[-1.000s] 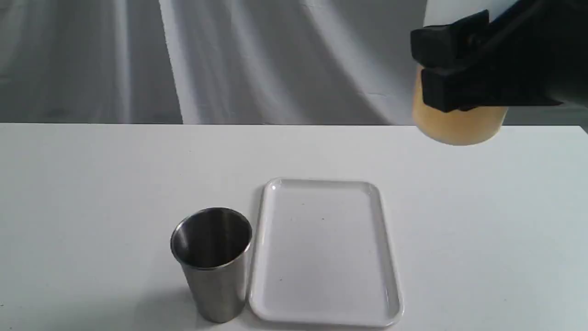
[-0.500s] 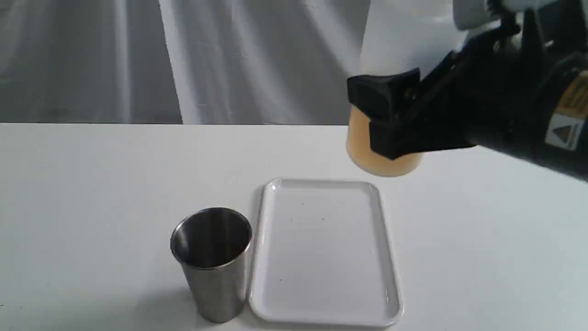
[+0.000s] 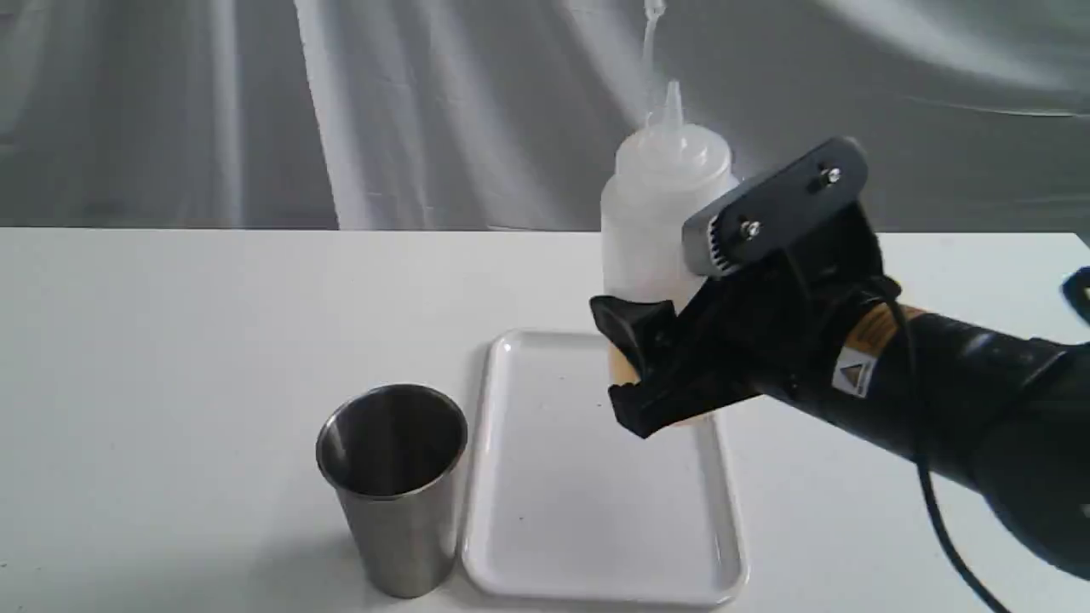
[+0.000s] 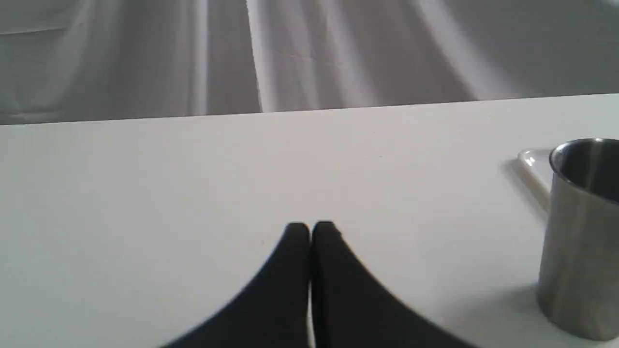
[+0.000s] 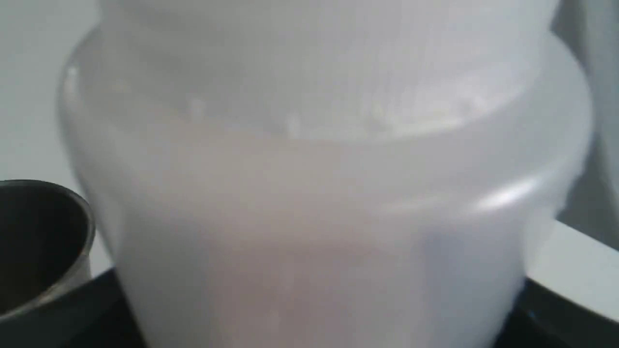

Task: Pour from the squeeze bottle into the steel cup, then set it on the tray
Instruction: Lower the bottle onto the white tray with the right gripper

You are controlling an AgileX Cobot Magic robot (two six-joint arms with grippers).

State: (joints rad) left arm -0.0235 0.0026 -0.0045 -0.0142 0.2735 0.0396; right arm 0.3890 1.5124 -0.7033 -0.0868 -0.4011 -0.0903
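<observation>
The squeeze bottle [image 3: 664, 213] stands upright, nozzle up, with my right gripper [image 3: 649, 375] shut on its lower body. A little amber liquid shows between the black fingers. It is at the far right part of the white tray [image 3: 579, 502]; its base is hidden, so I cannot tell whether it touches. The steel cup [image 3: 393, 485] stands upright just left of the tray. In the right wrist view the bottle [image 5: 329, 193] fills the picture and the cup [image 5: 34, 237] shows beside it. My left gripper [image 4: 311, 230] is shut and holds nothing, well apart from the cup [image 4: 580, 232].
The white table [image 3: 170, 340] ends at a grey draped curtain [image 3: 383, 111] behind. A corner of the tray [image 4: 529, 159] peeks from behind the cup in the left wrist view. My right arm [image 3: 979, 400] reaches in low from the right.
My right gripper has carried the bottle down and to the left, from high at the right edge to the tray's far right part. The cup and tray have not moved.
</observation>
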